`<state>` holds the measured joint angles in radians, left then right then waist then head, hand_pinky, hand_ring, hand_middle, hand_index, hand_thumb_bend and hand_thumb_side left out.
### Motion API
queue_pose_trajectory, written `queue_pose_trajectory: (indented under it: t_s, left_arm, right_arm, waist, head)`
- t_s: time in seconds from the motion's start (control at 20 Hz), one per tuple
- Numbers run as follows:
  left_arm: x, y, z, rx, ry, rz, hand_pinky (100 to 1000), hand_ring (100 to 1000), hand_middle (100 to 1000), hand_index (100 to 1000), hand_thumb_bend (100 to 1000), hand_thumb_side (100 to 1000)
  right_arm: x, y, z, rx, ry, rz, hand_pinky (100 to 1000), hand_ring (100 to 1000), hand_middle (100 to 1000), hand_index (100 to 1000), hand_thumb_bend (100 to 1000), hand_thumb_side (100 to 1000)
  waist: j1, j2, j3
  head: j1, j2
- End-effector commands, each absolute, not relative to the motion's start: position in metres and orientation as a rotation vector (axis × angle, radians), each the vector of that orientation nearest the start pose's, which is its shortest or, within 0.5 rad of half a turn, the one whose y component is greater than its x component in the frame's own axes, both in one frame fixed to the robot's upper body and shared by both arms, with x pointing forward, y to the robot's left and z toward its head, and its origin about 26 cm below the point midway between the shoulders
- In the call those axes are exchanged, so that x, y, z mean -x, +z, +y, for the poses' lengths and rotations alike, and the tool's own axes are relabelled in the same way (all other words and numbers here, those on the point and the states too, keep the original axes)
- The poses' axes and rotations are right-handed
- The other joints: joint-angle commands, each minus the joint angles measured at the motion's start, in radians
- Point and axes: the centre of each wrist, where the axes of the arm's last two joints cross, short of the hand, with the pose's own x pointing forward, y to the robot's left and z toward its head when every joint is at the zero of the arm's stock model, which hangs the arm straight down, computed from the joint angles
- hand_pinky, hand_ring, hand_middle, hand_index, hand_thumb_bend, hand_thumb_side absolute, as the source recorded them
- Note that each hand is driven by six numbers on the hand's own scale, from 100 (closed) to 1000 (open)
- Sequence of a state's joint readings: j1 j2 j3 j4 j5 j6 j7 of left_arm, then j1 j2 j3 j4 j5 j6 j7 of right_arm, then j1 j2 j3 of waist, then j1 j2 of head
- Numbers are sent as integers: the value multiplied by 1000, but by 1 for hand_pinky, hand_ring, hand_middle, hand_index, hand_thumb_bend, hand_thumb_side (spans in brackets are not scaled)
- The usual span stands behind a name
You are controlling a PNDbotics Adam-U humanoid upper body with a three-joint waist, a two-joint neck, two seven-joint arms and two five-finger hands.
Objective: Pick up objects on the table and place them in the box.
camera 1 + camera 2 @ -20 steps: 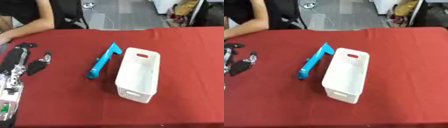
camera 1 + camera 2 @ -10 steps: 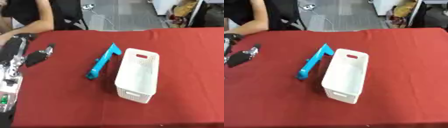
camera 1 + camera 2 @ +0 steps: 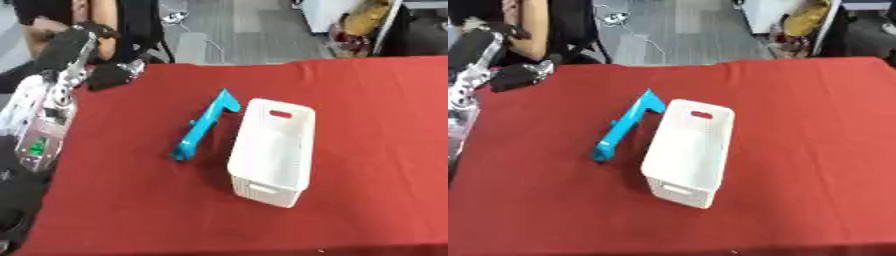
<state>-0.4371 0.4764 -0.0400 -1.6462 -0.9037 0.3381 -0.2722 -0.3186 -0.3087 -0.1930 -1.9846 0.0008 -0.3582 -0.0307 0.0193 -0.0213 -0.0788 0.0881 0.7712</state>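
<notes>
Red table [image 3: 367, 100] bears white box [image 3: 271, 145], blue tool [image 3: 203, 126].

Box and blue tool on the red cloth

We see the white box [image 3: 269, 152] upright, open; the long blue tool [image 3: 204, 125] lies flat just left of it.

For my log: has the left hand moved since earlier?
Yes. The left hand moved farther out, from level with the middle of the blue tool to past its far end.
</notes>
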Motion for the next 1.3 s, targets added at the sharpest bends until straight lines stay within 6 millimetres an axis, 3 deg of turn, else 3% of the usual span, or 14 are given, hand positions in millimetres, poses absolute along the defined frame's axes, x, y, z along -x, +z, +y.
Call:
queue_pose_trajectory:
  t_s: [0.05, 0.3, 0.35, 0.4, 0.8, 1.3]
  left_arm:
    - [-368, 183, 280, -1103, -984, -1419, 675, 725, 776, 827, 463, 711]
    - [-375, 177, 262, -1059, -1043, -1427, 681, 716, 766, 823, 460, 747]
    - [-377, 175, 257, -1048, -1055, -1426, 682, 717, 767, 824, 323, 767]
    - [-379, 173, 254, -1040, -1064, -1423, 682, 714, 765, 823, 463, 758]
    - [-392, 155, 238, -976, -1082, -1395, 668, 697, 758, 804, 424, 832]
    - [-405, 121, 237, -910, -1064, -1313, 667, 693, 752, 783, 429, 859]
  right_arm:
    - [-297, 223, -304, -412, -354, 3520, 788, 888, 882, 944, 100, 982]
    - [-298, 223, -303, -402, -357, 3521, 788, 888, 882, 944, 100, 982]
    - [-298, 223, -303, -400, -358, 3521, 788, 888, 882, 944, 100, 982]
    - [-298, 223, -303, -399, -358, 3520, 788, 888, 882, 944, 100, 982]
    - [-298, 223, -303, -391, -362, 3520, 788, 888, 882, 944, 100, 982]
    - [-298, 224, -302, -389, -357, 3517, 788, 889, 883, 944, 100, 979]
  waist:
    - [0, -13, -3]
    - [0, -13, -5]
    - [1, -12, -6]
    - [1, -12, -6]
    - [-1, -11, -7]
    - [-2, -7, -10]
  head:
    - [13, -1]
    - [15, -1]
    - [16, -1]
    - [16, -1]
    - [19, -1]
    - [20, -1]
